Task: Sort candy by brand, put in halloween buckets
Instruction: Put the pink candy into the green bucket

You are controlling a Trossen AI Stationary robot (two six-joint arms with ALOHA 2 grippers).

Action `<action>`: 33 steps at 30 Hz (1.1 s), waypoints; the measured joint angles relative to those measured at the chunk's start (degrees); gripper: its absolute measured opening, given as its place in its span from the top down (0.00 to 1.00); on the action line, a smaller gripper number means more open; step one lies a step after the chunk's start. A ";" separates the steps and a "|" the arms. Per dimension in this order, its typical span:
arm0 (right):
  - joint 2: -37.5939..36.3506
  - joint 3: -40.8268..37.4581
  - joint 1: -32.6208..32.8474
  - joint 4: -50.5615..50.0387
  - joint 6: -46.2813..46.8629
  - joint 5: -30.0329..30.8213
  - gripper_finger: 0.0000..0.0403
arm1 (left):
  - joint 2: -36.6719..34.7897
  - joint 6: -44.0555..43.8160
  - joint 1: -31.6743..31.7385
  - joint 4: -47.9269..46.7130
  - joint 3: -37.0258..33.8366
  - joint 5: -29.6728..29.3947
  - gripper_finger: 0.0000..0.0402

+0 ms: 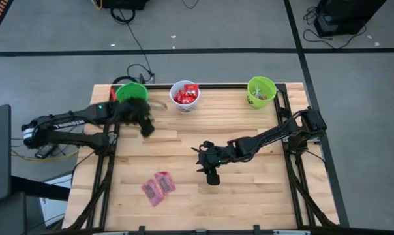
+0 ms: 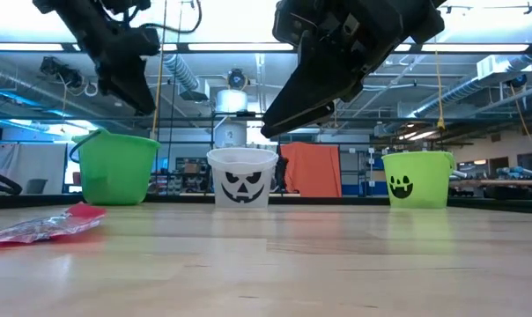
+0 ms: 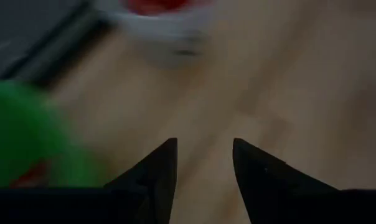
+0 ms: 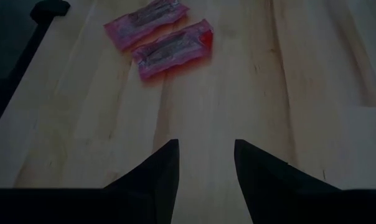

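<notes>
Three halloween buckets stand along the table's far edge: a green one [image 1: 130, 93] at the left, a white one [image 1: 184, 95] holding shiny red candy [image 1: 186, 94], and a green one with a dark face [image 1: 261, 91] at the right. Two flat pinkish-red candy packets [image 1: 158, 187] lie side by side on the near left part of the table. My left gripper [image 1: 147, 129] hangs open just near-right of the left green bucket [image 3: 26, 143], nothing between its fingers. My right gripper [image 4: 205, 148] hangs open over mid-table, right of the packets [image 4: 157, 37].
Bare wood lies between the packets and the buckets. Black frame rails [image 1: 291, 170] run along the table's left and right sides. Cables lie just behind the left green bucket, off the table.
</notes>
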 joint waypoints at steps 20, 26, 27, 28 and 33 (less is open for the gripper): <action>0.00 0.00 0.07 0.63 0.48 0.13 0.59 | 7.00 -6.43 -39.36 41.02 -20.93 7.93 0.60; 0.00 0.00 0.11 0.55 1.36 0.41 0.59 | 15.59 -3.59 -43.93 56.09 -25.18 7.66 0.60; 0.00 0.00 0.11 0.55 1.34 0.41 0.59 | 16.75 -4.38 -44.15 56.81 -25.33 7.43 0.60; 0.00 0.00 0.11 0.57 1.36 0.48 0.59 | 17.86 -5.25 -44.35 56.74 -25.47 7.02 0.60; 0.00 0.00 0.12 0.56 1.37 0.52 0.59 | 23.53 -5.98 -44.42 56.70 -25.48 5.02 0.60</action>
